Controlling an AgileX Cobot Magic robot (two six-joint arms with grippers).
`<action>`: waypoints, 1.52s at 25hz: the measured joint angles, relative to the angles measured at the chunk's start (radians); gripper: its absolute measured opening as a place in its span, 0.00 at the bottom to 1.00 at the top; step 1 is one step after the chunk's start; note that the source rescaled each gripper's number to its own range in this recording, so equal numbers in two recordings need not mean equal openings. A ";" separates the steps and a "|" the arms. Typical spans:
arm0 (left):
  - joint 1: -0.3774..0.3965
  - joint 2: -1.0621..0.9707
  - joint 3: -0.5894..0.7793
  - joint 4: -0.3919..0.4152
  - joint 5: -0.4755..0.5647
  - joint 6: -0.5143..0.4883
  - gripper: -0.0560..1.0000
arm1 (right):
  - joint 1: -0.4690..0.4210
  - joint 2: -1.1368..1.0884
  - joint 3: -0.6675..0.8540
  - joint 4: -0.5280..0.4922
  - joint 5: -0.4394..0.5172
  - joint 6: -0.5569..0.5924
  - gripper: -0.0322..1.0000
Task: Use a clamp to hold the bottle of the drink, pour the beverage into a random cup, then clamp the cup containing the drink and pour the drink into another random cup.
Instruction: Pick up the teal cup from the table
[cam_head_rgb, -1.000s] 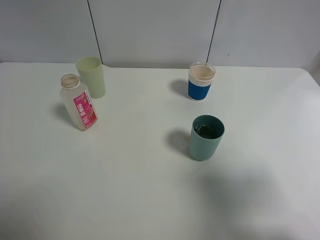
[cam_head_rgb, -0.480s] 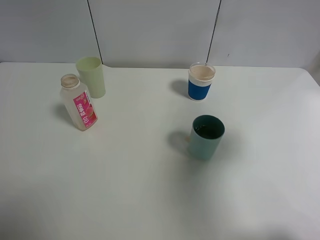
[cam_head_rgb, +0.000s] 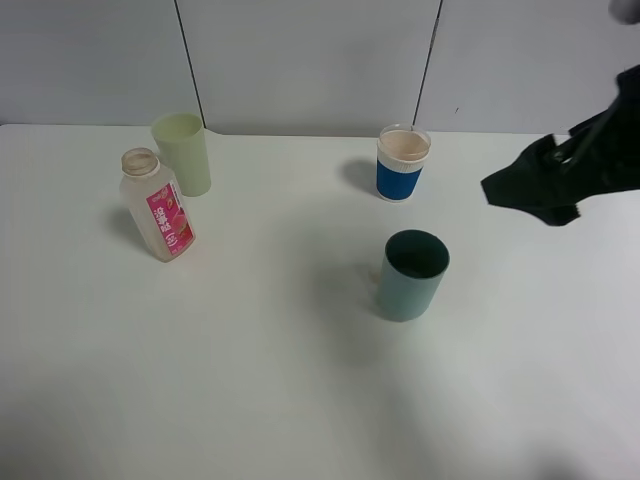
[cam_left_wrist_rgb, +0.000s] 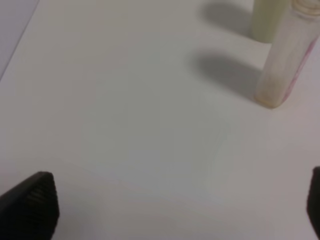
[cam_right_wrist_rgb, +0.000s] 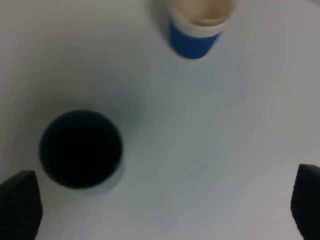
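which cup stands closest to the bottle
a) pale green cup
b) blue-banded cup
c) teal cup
a: the pale green cup stands just behind the bottle, in the same corner of the high view.

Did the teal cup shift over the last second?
No. The teal cup keeps its place in front of the blue-banded cup, gap unchanged; only the right arm has come in from the right edge.
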 joint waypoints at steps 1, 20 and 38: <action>0.000 0.000 0.000 0.000 0.000 0.000 1.00 | 0.026 0.039 0.000 0.021 -0.025 -0.002 1.00; 0.000 0.000 0.000 0.000 0.000 0.000 1.00 | 0.121 0.100 0.269 0.044 -0.376 -0.022 1.00; 0.000 0.000 0.000 0.000 0.000 0.000 1.00 | 0.121 0.100 0.529 -0.008 -0.710 0.110 1.00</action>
